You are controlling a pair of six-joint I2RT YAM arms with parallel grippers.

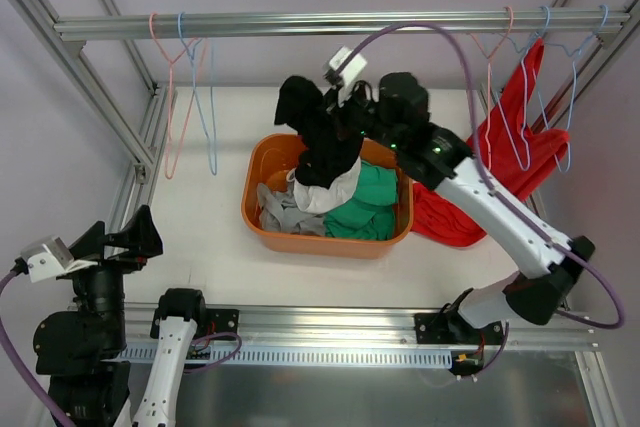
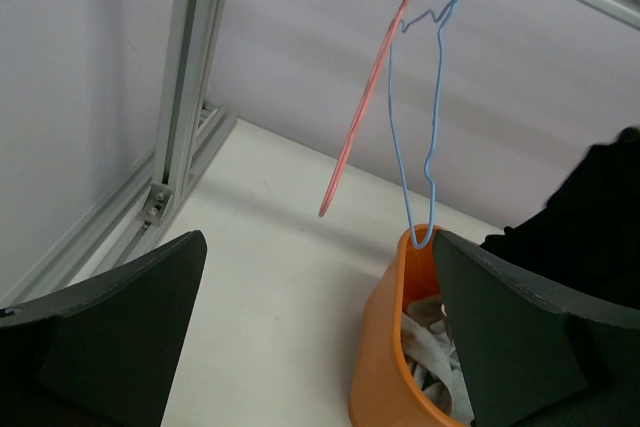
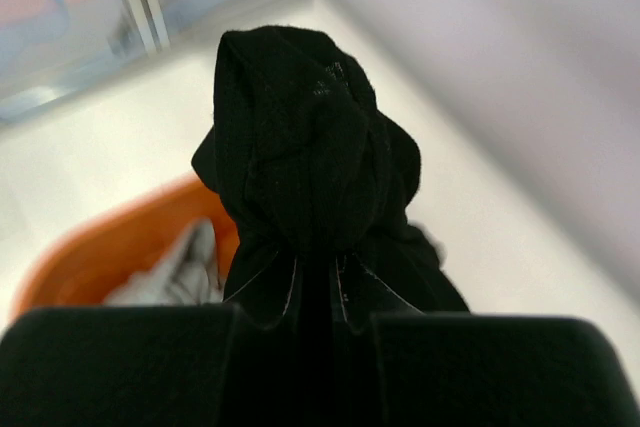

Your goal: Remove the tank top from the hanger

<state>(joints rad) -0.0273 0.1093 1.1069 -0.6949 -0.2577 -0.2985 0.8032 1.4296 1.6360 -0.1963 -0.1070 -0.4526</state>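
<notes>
A black tank top (image 1: 318,142) hangs bunched from my right gripper (image 1: 338,125), above the orange basket (image 1: 254,190). No hanger is in it. In the right wrist view the jaws of the right gripper (image 3: 318,287) are pinched shut on the tank top (image 3: 300,147), and the cloth hides the fingertips. My left gripper (image 1: 135,237) stands open at the near left, holding nothing. The left wrist view shows the left gripper (image 2: 318,247) wide open over bare table, beside the basket (image 2: 385,317).
An empty pink hanger (image 1: 170,87) and an empty blue hanger (image 1: 205,97) hang from the rail at the left. Several hangers (image 1: 545,77) at the right carry a red garment (image 1: 510,147). The basket holds grey, white and green clothes. Frame posts stand on both sides.
</notes>
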